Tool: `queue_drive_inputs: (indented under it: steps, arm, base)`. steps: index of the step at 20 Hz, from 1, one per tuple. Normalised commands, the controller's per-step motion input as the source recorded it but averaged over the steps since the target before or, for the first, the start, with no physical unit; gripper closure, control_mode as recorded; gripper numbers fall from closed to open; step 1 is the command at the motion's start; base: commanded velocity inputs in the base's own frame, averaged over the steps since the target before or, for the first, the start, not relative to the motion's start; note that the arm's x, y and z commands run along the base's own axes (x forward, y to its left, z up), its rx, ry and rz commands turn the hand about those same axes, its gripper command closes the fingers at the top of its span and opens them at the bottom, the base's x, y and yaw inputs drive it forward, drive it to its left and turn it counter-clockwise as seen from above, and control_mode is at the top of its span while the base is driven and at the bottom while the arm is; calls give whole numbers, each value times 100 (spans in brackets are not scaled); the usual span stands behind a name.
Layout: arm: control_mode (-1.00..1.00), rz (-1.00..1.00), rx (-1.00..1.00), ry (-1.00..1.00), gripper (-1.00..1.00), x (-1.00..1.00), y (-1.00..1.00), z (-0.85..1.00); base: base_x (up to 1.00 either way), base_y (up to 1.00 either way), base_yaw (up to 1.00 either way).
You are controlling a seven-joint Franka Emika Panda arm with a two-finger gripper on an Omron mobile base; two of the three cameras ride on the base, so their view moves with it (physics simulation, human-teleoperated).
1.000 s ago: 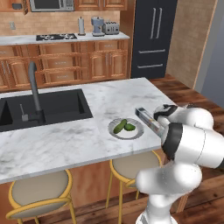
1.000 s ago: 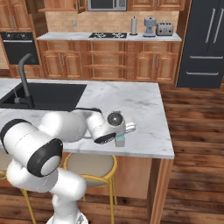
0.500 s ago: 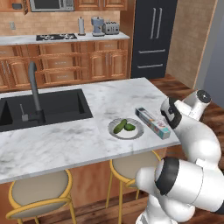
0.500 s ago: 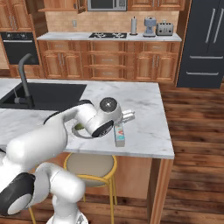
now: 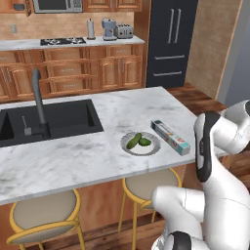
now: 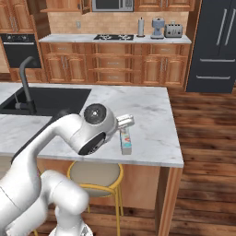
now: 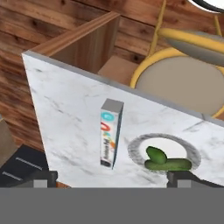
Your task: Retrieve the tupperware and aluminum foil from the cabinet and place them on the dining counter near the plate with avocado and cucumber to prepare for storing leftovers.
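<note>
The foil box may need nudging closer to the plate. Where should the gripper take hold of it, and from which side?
Probably from above, closing across the narrow width near mid-length. The aluminum foil lies flat on the dining counter, long and slim, with bare marble along both long sides. The plate lies beside it, apart, so the open gripper has room.

We can read no lettering anywhere. The aluminum foil (image 7: pixel 110 133) carton, lying near the dining counter (image 7: pixel 65 109) edge beside the plate (image 7: pixel 140 146), carries printed marks too blurred for us to make out.
</note>
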Motion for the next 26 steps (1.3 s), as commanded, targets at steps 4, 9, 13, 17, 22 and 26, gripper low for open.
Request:
queue_drive_inputs:
  steps: [4, 9, 13, 17, 22, 26]
  arm:
    - [-100, 0, -9, -11, -100, -60, 74, 39]
    - [-100, 2, -9, -3, -100, -9, 91, 25]
    - [-100, 0, -4, 0, -100, 11, 48, 14]
    - [-100, 0, 0, 0, -100, 13, 6, 2]
    - [-100, 0, 0, 0, -100, 12, 0, 2]
    - [100, 0, 0, 0, -100, 9, 0, 0]
  base:
    - [0, 0, 0]
    - [0, 0, 0]
    - [0, 0, 0]
    - [0, 0, 0]
    - [0, 0, 0]
    - [0, -9, 0]
